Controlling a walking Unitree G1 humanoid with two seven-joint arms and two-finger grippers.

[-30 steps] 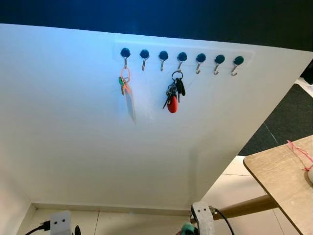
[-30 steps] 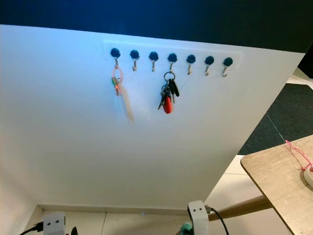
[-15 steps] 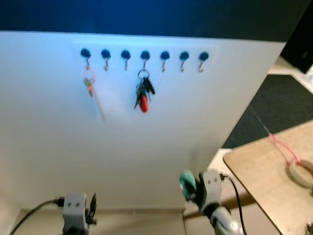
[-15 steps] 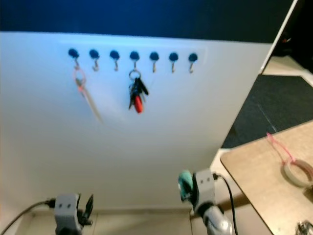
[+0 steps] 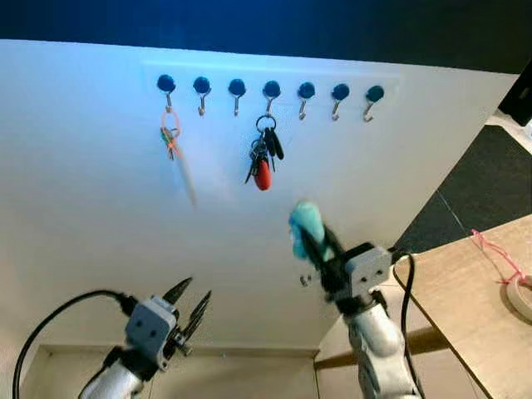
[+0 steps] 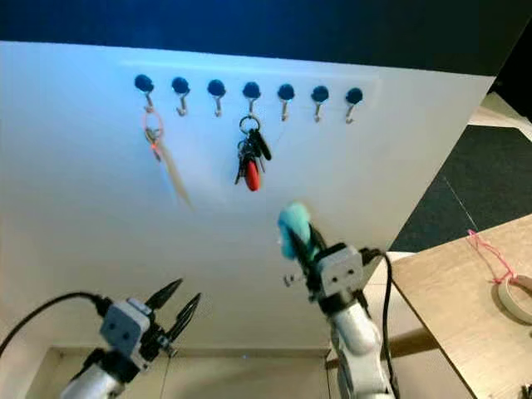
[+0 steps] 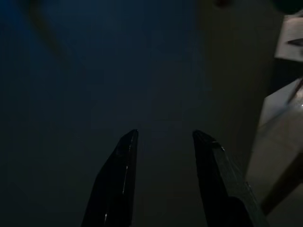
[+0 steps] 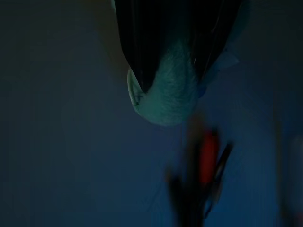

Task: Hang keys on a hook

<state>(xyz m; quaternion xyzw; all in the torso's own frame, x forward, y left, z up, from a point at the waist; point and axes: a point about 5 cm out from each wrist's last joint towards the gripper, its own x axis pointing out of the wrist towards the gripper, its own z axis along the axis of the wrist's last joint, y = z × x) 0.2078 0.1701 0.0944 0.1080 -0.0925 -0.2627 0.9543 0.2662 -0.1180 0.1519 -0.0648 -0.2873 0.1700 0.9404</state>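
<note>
Left eye view: right gripper (image 5: 312, 241), clamped on the teal-tagged keys (image 5: 304, 226), sits below and well short of the empty hooks (image 5: 335, 99), which lie up-right; left gripper (image 5: 191, 305) gapes idle.

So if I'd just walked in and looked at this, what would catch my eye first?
Probably the row of hooks high on the white wall, with a bunch of keys with a red tag hanging from the middle one and an orange ring with a strap on the leftmost. Below, the right gripper is raised toward the wall, shut on a fuzzy teal keychain. The left gripper hangs low with its fingers open.
</note>
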